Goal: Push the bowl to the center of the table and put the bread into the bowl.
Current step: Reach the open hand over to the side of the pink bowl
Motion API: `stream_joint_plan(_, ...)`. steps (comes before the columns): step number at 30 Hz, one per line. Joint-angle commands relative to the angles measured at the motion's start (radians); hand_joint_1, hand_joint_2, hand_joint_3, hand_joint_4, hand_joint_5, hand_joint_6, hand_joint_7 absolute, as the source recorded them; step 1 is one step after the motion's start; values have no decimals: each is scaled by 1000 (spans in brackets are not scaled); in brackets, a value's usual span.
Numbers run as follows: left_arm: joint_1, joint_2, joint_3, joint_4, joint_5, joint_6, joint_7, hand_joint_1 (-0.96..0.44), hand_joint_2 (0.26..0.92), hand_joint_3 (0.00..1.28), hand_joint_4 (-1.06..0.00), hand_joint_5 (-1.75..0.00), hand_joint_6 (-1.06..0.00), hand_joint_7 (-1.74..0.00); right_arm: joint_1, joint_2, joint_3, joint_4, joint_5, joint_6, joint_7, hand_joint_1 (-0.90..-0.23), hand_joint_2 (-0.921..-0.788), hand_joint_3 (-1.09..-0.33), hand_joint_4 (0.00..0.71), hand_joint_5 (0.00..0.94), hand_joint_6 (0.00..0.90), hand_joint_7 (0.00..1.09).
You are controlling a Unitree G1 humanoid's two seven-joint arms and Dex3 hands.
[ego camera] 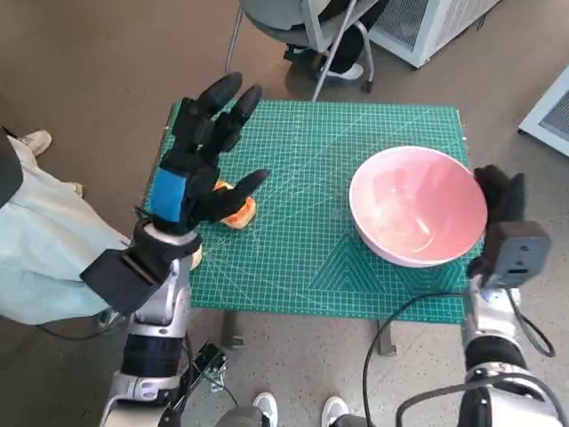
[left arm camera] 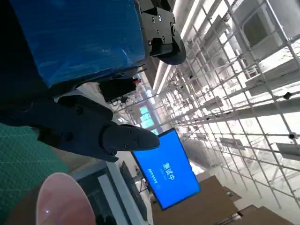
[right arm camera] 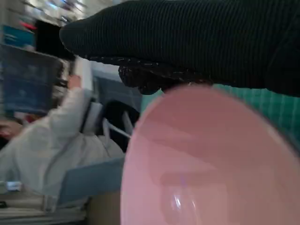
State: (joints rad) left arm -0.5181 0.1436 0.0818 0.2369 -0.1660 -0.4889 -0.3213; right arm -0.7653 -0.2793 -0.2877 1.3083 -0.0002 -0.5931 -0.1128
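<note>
A pink bowl stands on the right part of the green cutting mat; it also fills the right wrist view as the bowl and shows as the bowl in the left wrist view. My right hand in the black glove rests against the bowl's right rim. The orange-brown bread lies at the mat's left side, partly hidden under my left hand. That hand hovers over the bread with its fingers spread, holding nothing.
A chair stands beyond the table's far edge. A person in pale clothes sits at the left, and shoes show below the near edge. A white unit stands at the back right.
</note>
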Motion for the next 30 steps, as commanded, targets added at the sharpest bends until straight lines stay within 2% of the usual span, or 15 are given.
stream_joint_plan(1, 26, 13, 6, -34, -1, 11, 5, -427, 921, 230, -326, -4, -70, -524, -17, 48, -29, 22, 39, 62, 20, -512, -921, -925, 276, 1, 122, 548)
stream_joint_plan(2, 29, 15, 7, -37, -2, 12, 5, -430, 921, 229, -327, -4, -77, -513, -21, 55, -41, 22, 52, 70, 31, -514, -921, -926, 262, 0, 121, 546)
stream_joint_plan(5, 40, 19, 11, -45, -3, 15, 8, -435, 921, 226, -331, -4, -99, -471, -41, 85, -102, 23, 123, 101, 77, -515, -921, -928, 237, 0, 122, 544)
stream_joint_plan(7, 48, 22, 13, -51, -1, 14, 10, -440, 921, 225, -333, -4, -108, -456, -53, 102, -131, 23, 156, 115, 90, -517, -921, -929, 231, 0, 124, 545)
stream_joint_plan(14, 70, 28, 18, -75, 7, 15, 20, -444, 921, 220, -337, -3, -141, -387, -89, 148, -187, 21, 217, 129, 103, -543, -921, -937, 232, 4, 125, 559)
stream_joint_plan(17, 77, 30, 21, -78, 13, 10, 26, -445, 921, 217, -338, -3, -156, -357, -106, 164, -201, 22, 231, 134, 105, -540, -921, -937, 234, 5, 128, 569)
stream_joint_plan(22, 83, 33, 23, -79, 21, 5, 36, -451, 921, 216, -339, -2, -167, -319, -132, 189, -211, 22, 239, 140, 103, -527, -921, -920, 235, 2, 91, 700)
stream_joint_plan(30, 93, 38, 23, -77, 25, -2, 46, -457, 921, 216, -340, -2, -172, -294, -168, 223, -191, 28, 215, 158, 63, -526, -921, -887, 233, 2, 91, 782)
